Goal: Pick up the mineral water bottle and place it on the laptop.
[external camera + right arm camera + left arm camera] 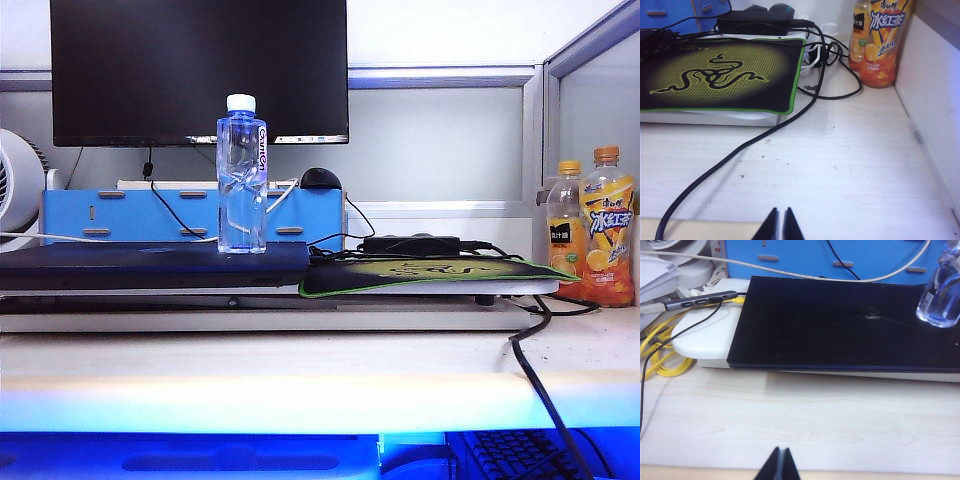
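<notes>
The clear mineral water bottle with its white cap stands upright on the dark laptop, toward that slab's right end. In the left wrist view the bottle's base rests on the laptop's lid. My left gripper hangs back over the bare desk near the front edge, jaws shut and empty, far from the bottle. My right gripper is likewise shut on nothing over the desk's right part. Neither gripper shows in the exterior view.
A green-edged black mouse pad lies right of the laptop, with a black power brick and cables trailing over the desk. Orange juice bottles stand at the far right by the partition. A blue stand and monitor sit behind; yellow cable lies at left.
</notes>
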